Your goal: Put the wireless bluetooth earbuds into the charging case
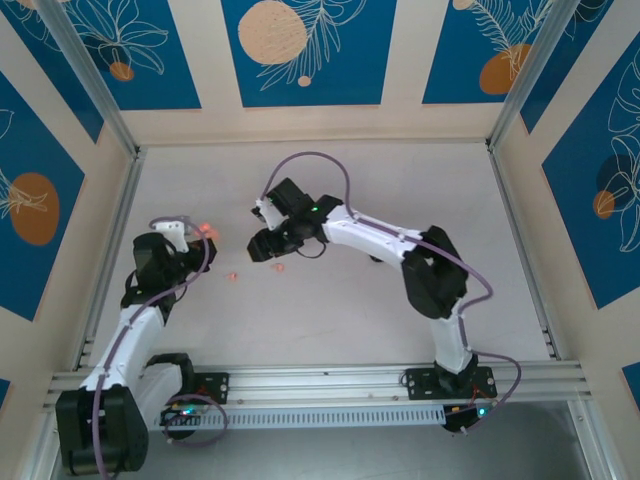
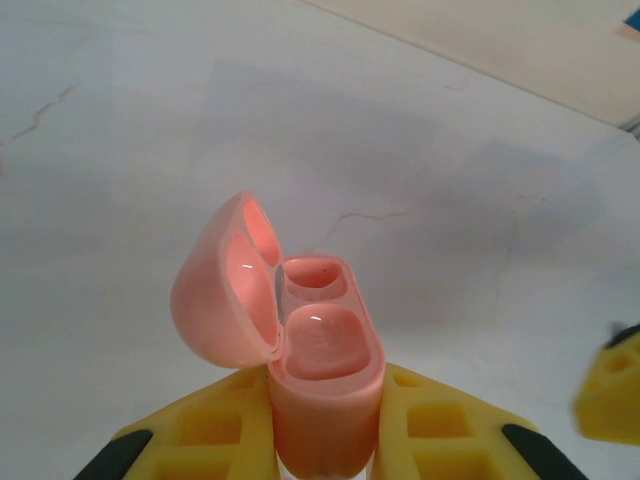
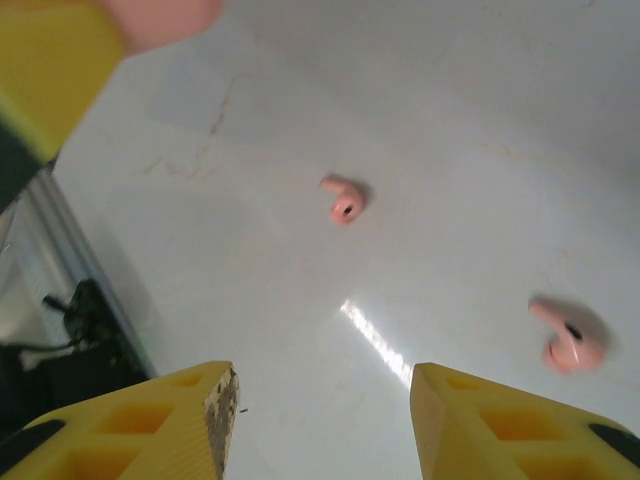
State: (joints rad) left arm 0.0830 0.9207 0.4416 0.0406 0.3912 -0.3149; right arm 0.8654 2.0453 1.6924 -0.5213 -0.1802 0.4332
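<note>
My left gripper point(image 2: 326, 410) is shut on a salmon-pink charging case point(image 2: 325, 350), held upright above the table with its lid swung open to the left. Both wells look empty. From the top the case point(image 1: 208, 230) glows pink at the left gripper point(image 1: 203, 234). Two salmon-pink earbuds lie on the white table: one point(image 3: 344, 200) ahead of my right gripper point(image 3: 320, 385), the other point(image 3: 565, 342) to its right. From above the buds point(image 1: 232, 275) point(image 1: 279, 267) lie between the arms. The right gripper point(image 1: 262, 244) hovers open and holds nothing. The glossy black buds are out of view.
The white table point(image 1: 330, 310) is walled by patterned blue and beige panels. An aluminium rail point(image 1: 330, 380) runs along the near edge. A yellow finger of the right gripper point(image 2: 610, 385) shows at the edge of the left wrist view.
</note>
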